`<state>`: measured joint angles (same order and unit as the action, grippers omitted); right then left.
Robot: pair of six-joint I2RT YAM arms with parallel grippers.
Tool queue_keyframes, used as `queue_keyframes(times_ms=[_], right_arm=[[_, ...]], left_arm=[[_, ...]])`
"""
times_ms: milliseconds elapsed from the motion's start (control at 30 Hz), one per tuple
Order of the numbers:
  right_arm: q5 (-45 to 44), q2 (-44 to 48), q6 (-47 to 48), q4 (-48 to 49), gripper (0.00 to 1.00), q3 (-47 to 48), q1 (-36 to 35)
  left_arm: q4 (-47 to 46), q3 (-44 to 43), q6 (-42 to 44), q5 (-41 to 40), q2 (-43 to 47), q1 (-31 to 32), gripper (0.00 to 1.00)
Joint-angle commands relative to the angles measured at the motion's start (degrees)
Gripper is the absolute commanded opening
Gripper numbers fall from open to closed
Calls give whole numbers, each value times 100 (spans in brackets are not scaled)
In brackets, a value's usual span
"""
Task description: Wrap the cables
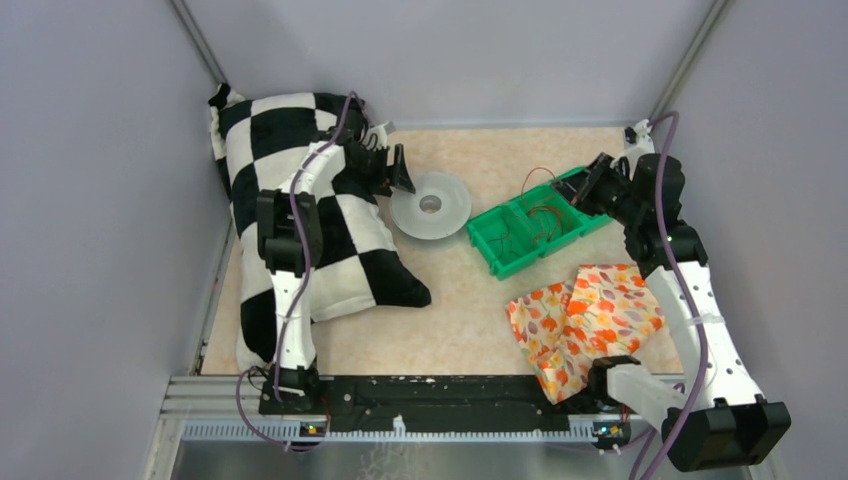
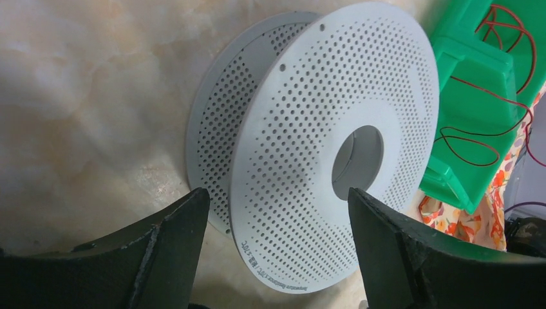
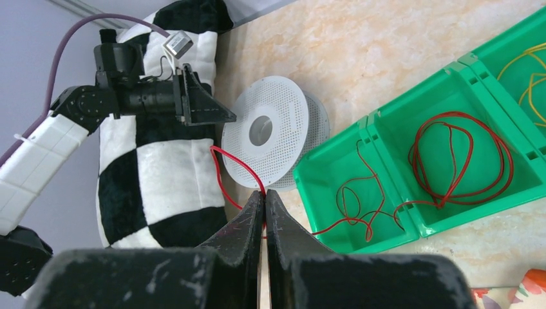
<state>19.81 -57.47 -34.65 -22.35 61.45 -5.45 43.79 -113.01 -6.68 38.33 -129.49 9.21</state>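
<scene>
Thin red cables (image 3: 461, 114) lie coiled in a green bin (image 3: 463, 64), and yellow ones (image 3: 515, 61) lie in its far compartment. My right gripper (image 3: 264, 193) is shut on one red cable (image 3: 239, 164), which loops out to the left of the fingertips, in front of a white perforated spool (image 3: 270, 129). In the top view the right gripper (image 1: 588, 188) hovers over the bin's (image 1: 500, 255) right end. My left gripper (image 2: 278, 193) is open, its fingers on either side of the spool's (image 2: 309, 148) near rim without touching it. In the top view it (image 1: 397, 170) sits just left of the spool (image 1: 430, 205).
A black-and-white checkered pillow (image 1: 370, 240) lies along the left side under the left arm. A floral cloth (image 1: 585, 315) lies at the front right beside the right arm. Grey walls close in the table on three sides.
</scene>
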Motion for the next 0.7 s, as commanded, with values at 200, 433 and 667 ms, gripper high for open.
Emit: queue_keyframes(times_ms=[200, 433, 667], right_arm=[[76, 43, -41, 195, 0, -31, 0], [86, 61, -50, 187, 0, -29, 2], [100, 74, -66, 199, 0, -54, 1]], left_arm=[[6, 49, 8, 347, 4, -7, 83], [-190, 122, -177, 981, 33, -16, 76], [-467, 139, -491, 1702, 154, -85, 69]])
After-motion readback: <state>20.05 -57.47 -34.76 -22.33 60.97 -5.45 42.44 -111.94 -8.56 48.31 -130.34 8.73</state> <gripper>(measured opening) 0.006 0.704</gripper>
